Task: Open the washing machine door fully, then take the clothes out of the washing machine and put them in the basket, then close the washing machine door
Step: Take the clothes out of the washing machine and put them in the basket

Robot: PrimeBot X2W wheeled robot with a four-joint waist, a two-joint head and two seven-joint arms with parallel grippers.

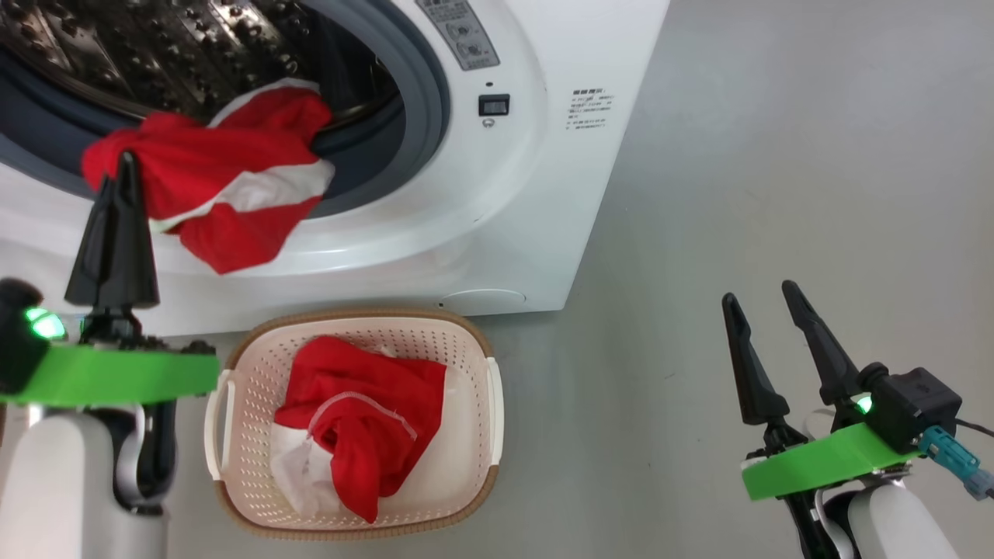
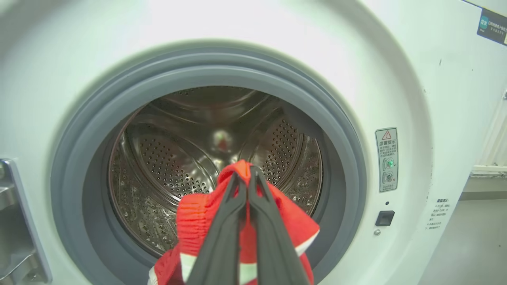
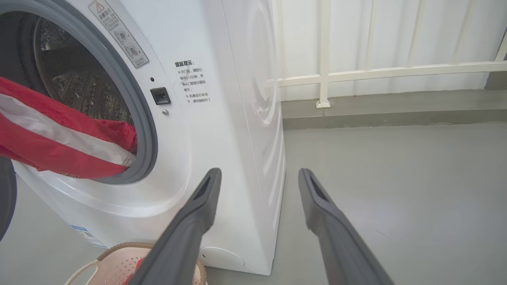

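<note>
Left gripper (image 2: 246, 174), seemingly tight on clothes (image 2: 194, 221)

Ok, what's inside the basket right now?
A crumpled red garment with white parts lies in the basket. It covers most of the bottom, so anything beneath it is hidden.

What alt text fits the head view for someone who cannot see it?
The left gripper is shut on a red garment with a white stripe that hangs out over the grey gasket of the white washing machine. Below it, a cream perforated basket holds another red and white garment; the right gripper stands open and empty over the grey floor.
</note>
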